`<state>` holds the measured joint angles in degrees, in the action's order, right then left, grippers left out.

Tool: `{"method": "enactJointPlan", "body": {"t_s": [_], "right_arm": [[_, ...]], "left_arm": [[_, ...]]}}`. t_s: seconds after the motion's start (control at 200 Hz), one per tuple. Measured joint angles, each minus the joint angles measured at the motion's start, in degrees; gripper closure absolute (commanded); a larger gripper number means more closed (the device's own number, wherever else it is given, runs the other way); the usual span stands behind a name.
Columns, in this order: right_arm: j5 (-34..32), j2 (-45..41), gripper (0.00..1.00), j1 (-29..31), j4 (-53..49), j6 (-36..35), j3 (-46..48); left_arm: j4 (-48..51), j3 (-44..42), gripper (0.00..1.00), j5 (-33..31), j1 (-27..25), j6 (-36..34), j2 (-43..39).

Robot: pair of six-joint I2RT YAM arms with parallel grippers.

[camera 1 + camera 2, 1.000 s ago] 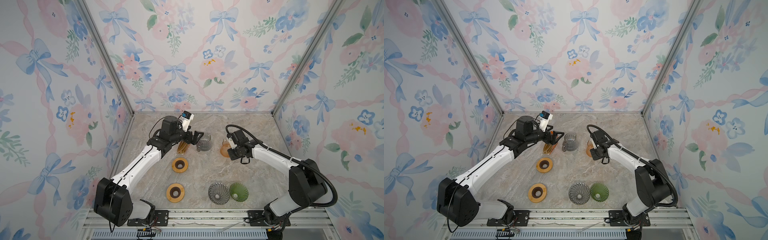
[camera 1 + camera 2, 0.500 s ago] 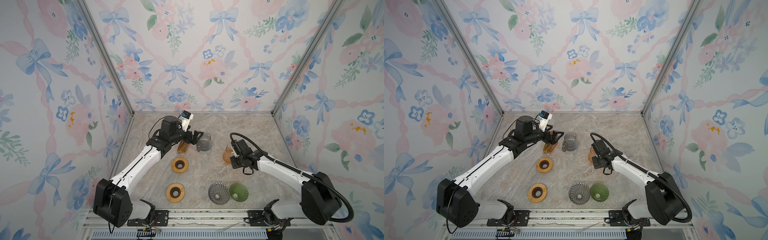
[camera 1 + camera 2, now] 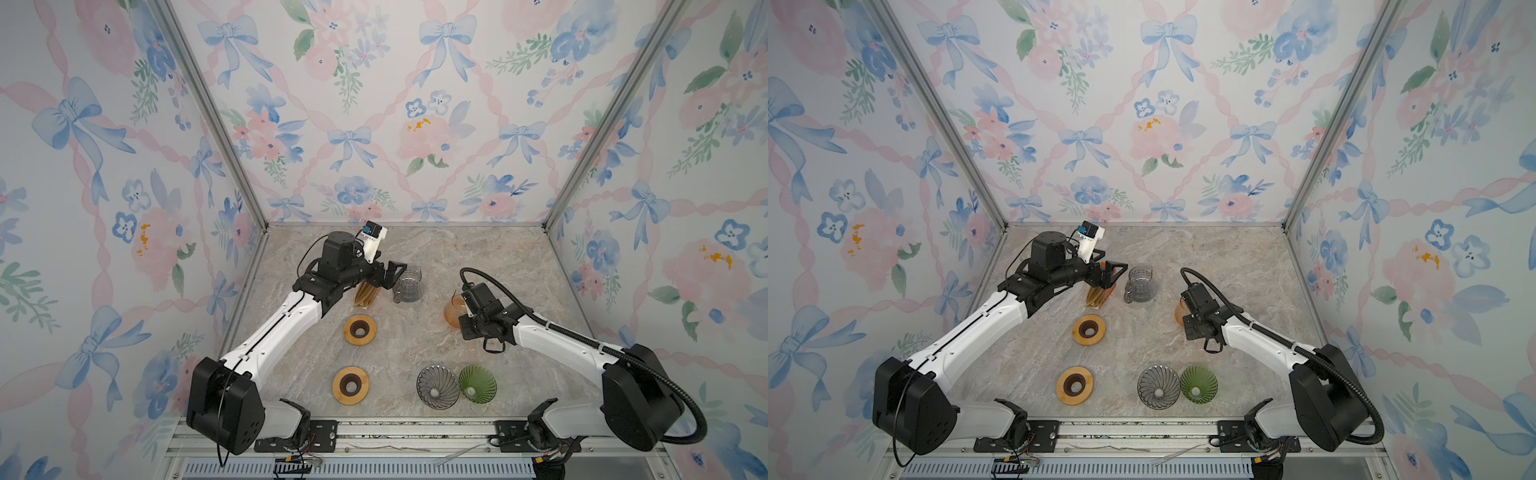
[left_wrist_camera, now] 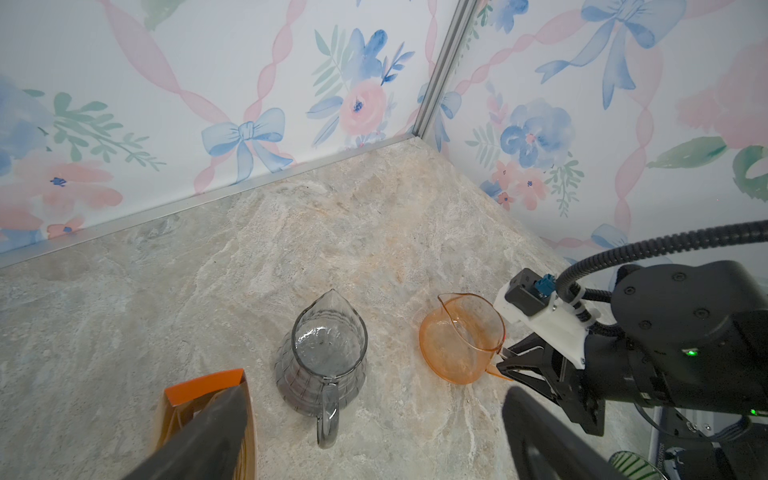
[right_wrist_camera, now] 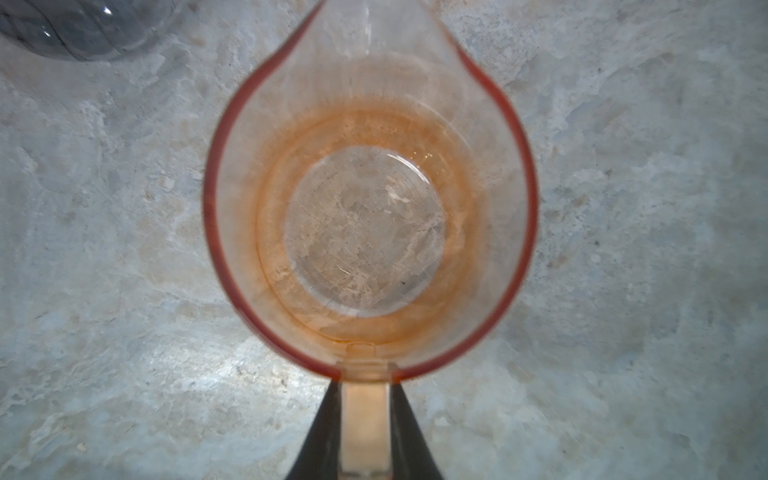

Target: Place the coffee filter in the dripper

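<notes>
Coffee filters (image 3: 366, 294) stand in an orange packet at the back left of the bench (image 3: 457, 257), well apart from the grey dripper (image 3: 437, 386) and green dripper (image 3: 477, 383), which sit side by side at the front. The left tool (image 3: 386, 276) is spread wide with nothing in it, just beside the packet and next to the grey carafe (image 3: 407, 284). The right tool (image 5: 365, 395) is closed narrowly on the handle of the orange carafe (image 5: 365, 208). Two wooden rings (image 3: 360, 329) lie in front of the packet, to the left of the drippers.
</notes>
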<state>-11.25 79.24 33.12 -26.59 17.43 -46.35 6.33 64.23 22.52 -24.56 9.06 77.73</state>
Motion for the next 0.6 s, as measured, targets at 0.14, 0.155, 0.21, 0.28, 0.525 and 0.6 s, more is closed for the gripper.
{"method": "enactJointPlan", "body": {"t_s": [0.14, 0.155, 0.21, 0.28, 0.525, 0.6], "right_arm": [[0.0, 0.0, 0.81, 0.0, 0.4, 0.3, 0.3], [0.0, 0.0, 0.81, 0.0, 0.5, 0.4, 0.3], [0.0, 0.0, 0.80, 0.0, 0.5, 0.6, 0.5], [0.0, 0.0, 0.80, 0.0, 0.5, 0.7, 0.7], [0.0, 0.0, 0.77, 0.5, 0.8, 1.5, 0.7], [0.0, 0.0, 0.75, 0.5, 0.8, 1.7, 0.7]], "left_arm": [[0.0, 0.0, 0.02, 0.0, 0.0, 0.0, 0.0], [0.0, 0.0, 0.02, 0.0, 0.0, 0.0, 0.0], [0.0, 0.0, 0.02, 0.0, 0.0, 0.0, 0.0], [0.0, 0.0, 0.02, 0.0, 0.0, 0.0, 0.0], [0.0, 0.0, 0.02, 0.0, 0.0, 0.0, 0.0], [0.0, 0.0, 0.02, 0.0, 0.0, 0.0, 0.0]]}}
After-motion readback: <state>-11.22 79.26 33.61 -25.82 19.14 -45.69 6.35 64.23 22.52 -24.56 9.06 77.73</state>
